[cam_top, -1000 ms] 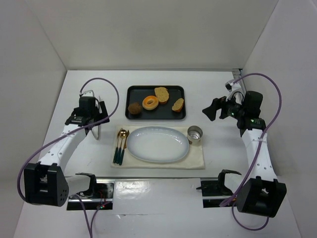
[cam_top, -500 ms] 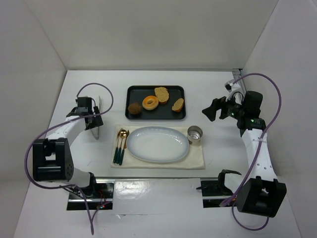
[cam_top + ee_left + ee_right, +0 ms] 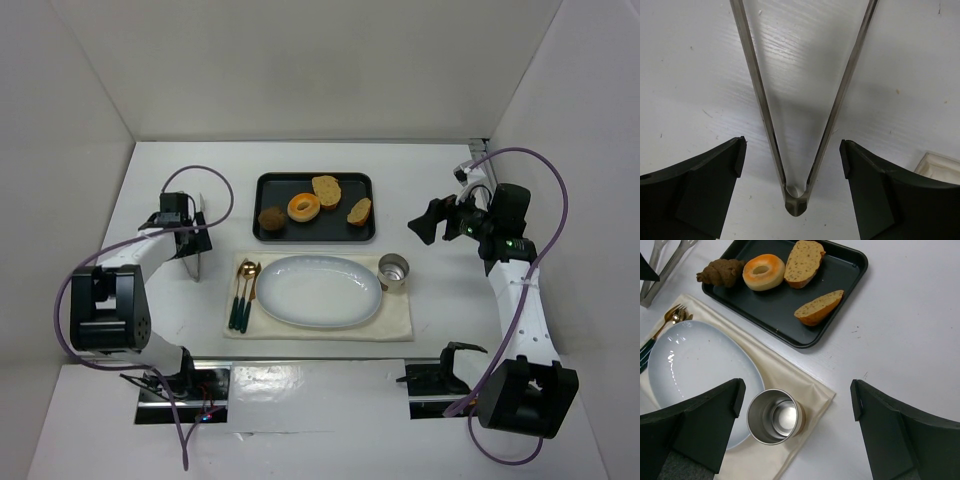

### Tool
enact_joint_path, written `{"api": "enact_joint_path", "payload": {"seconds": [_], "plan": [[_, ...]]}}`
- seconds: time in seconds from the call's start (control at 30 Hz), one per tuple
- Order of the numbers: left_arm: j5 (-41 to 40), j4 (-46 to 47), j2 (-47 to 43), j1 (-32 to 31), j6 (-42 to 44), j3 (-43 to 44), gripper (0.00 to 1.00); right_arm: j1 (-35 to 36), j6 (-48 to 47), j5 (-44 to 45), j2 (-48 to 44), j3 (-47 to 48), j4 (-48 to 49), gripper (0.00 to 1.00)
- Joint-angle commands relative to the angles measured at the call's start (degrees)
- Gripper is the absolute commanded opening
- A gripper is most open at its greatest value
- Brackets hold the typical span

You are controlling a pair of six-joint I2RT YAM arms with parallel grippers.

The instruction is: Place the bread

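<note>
Golden-orange bread (image 3: 763, 271), ring-shaped, pale centre, left gripper (image 3: 792, 145) and right gripper (image 3: 797, 386) spread wide

Crowded tray, bare flanks

The ring-shaped golden-orange bun (image 3: 303, 207) is hemmed in on the black rectangular tray (image 3: 262, 182) – a dark brown muffin-like lump (image 3: 271, 217) is close against its left and a flat tan toast slice (image 3: 326, 190) close against its right, so only its top and its near and far sides are free. In front of the tray, the white oval plate (image 3: 318, 290) offers an unobstructed surface, with a steel cup (image 3: 393, 271) just beside its right end and a gold spoon and fork (image 3: 243, 290) along its left. Bare white table lies between the right gripper (image 3: 425, 220) and the tray's right rim. On the left, metal tongs (image 3: 795, 150) lie between the left gripper's (image 3: 792, 150) spread fingers.
</note>
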Motion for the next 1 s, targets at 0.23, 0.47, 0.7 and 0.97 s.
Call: {"api": "enact_joint_path", "payload": {"seconds": [0.23,0.47,0.7,0.97], "plan": [[1.5,2.4,7.0,0.6,2.0,5.9,0.94,0.3,-0.8,-0.2,0.1,2.2,-0.1,1.0],[2.0,3.0,10.2,1.2,2.0,7.0,0.92,0.3,-0.8,-0.2,0.1,2.2,-0.1,1.0],[3.8,0.6,12.7,1.7,1.5,8.0,0.68,0.3,-0.8,-0.2,0.1,2.2,-0.1,1.0],[6.1,-0.5,10.3,1.7,0.9,8.0,0.04,0.3,-0.8,-0.2,-0.5,2.2,-0.1,1.0]]}}
